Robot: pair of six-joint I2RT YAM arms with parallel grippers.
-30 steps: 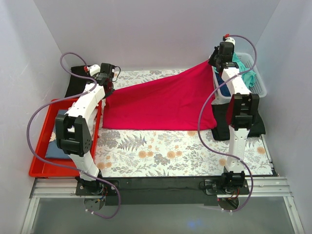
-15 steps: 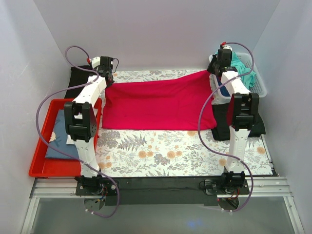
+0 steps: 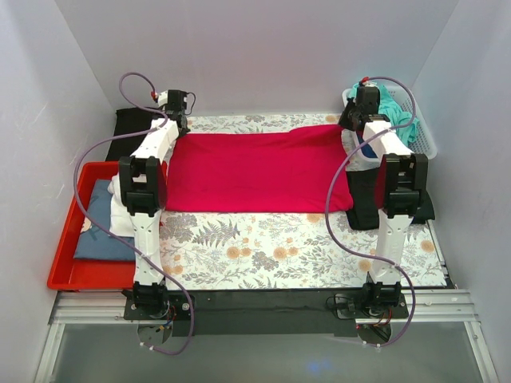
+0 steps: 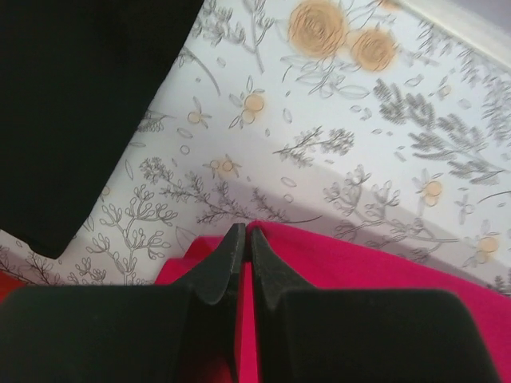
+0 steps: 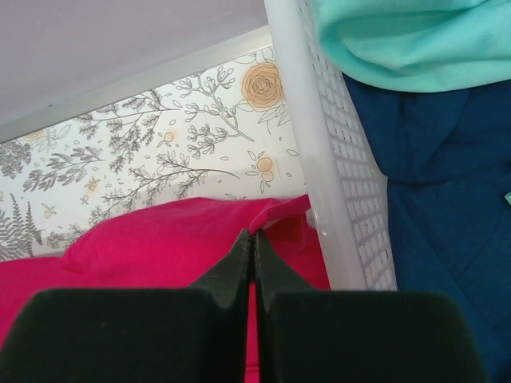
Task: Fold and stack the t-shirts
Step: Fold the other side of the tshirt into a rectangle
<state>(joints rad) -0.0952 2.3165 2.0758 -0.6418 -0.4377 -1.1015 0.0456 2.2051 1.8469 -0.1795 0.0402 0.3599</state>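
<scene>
Since the earlier frame, the crimson t-shirt (image 3: 255, 171) has been drawn out from a slanted sheet into a flat rectangle along the far edge of the desk (image 3: 263, 255), and the left hand (image 3: 182, 126) has been carried toward the far left corner.

In the top view, the right hand (image 3: 350, 120) is seen at the far right corner, beside the white basket (image 3: 427, 142), in which a teal t-shirt (image 3: 397, 108) lies. A navy t-shirt (image 3: 96, 223) is laid folded in the red tray (image 3: 60, 267) at the left edge. A black t-shirt (image 3: 128, 132) lies at the far left corner.

In the left wrist view, the fingers are pressed together on the far edge of the crimson cloth.

In the right wrist view, the fingers are likewise clamped on a raised fold of it, just beside the basket wall.

The spreading step is judged to be nearly done. Next, the edge should probably be released, and a new grasp taken for the first fold.

Sleeves and collar cannot be made out. The near right corner of the shirt is in plain view left of the right arm (image 3: 395, 191), and it cannot be told whether the dark cloth behind that arm is a shirt.
</scene>
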